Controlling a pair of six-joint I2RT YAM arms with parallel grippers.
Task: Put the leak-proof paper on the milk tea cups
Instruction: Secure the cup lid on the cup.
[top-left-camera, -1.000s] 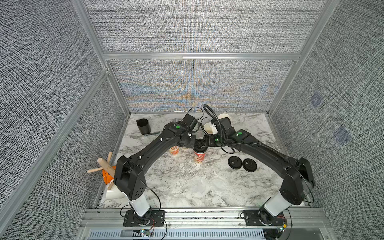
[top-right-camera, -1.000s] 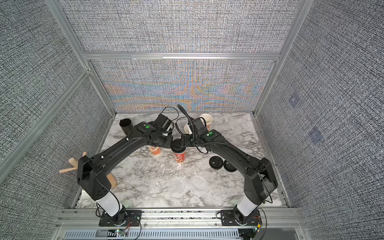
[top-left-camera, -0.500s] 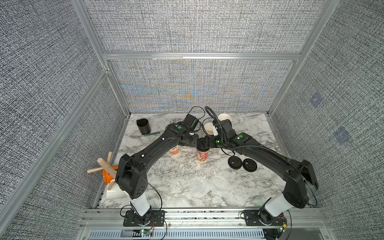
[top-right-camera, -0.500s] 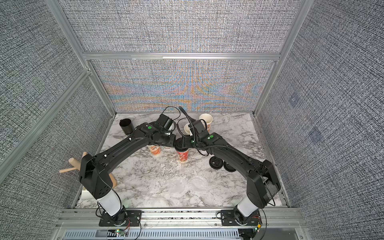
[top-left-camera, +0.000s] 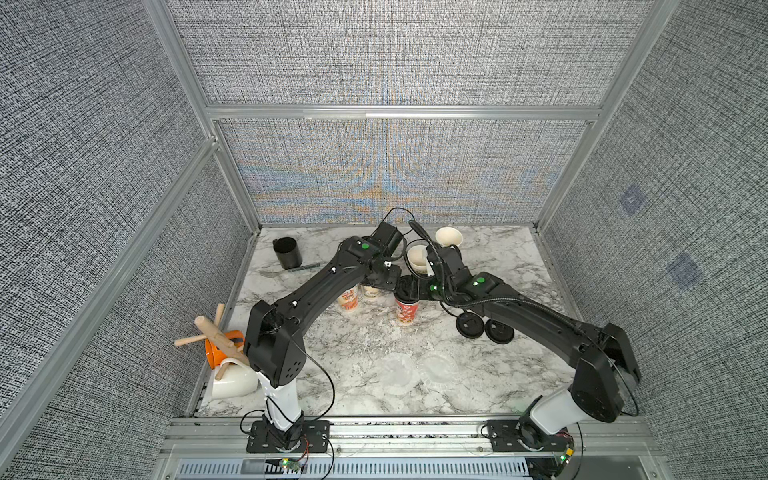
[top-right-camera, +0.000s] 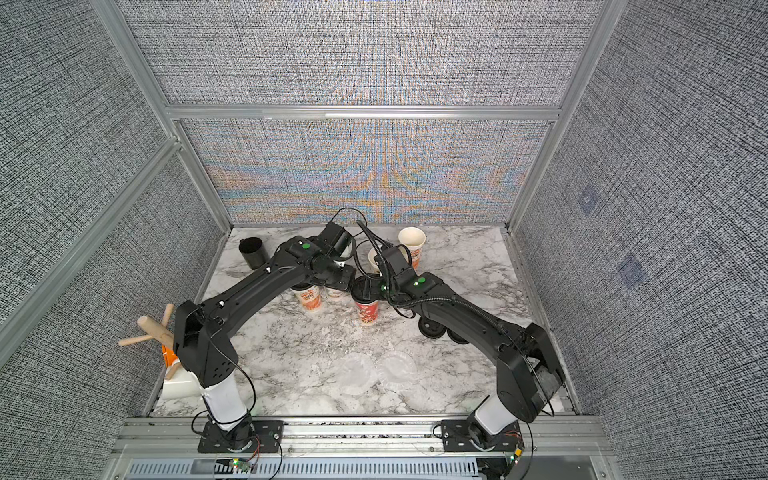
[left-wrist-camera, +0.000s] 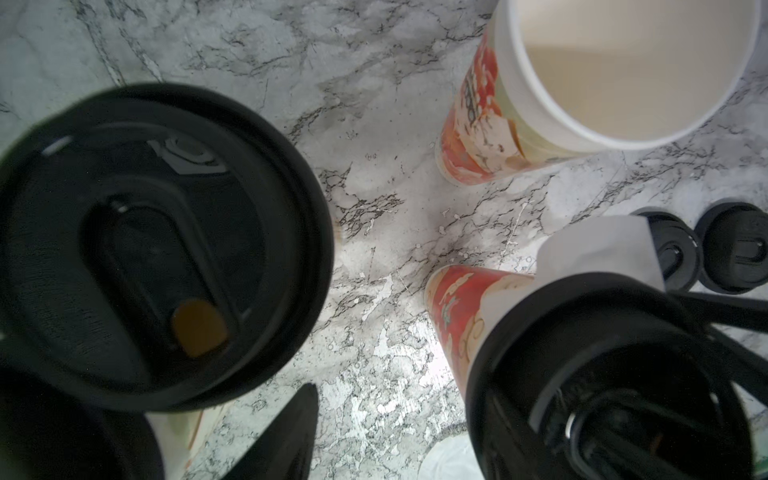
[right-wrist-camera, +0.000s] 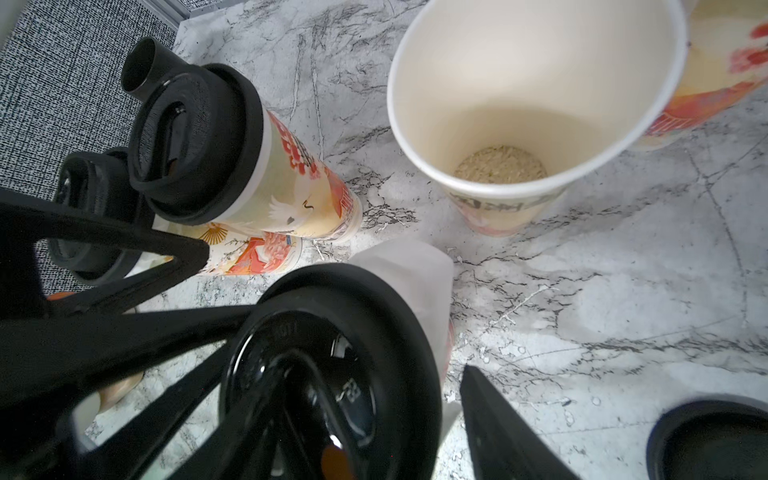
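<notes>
Because the translucent whitish paper sheet (right-wrist-camera: 415, 266) already sits pinched under the round black plastic lid (right-wrist-camera: 365, 324) on the red-printed paper cup (top-left-camera: 406, 311) mid-table, the right gripper (top-left-camera: 411, 286), astride that lid, still open, should close on it. The left gripper (top-left-camera: 385, 283) stands just beside, jaws apart.

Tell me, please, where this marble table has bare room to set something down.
Free: the marble tabletop right of the open white paper cups, behind the black round lids; also between the lidded printed cups and the translucent round sheets. Crowded: centre rear.
</notes>
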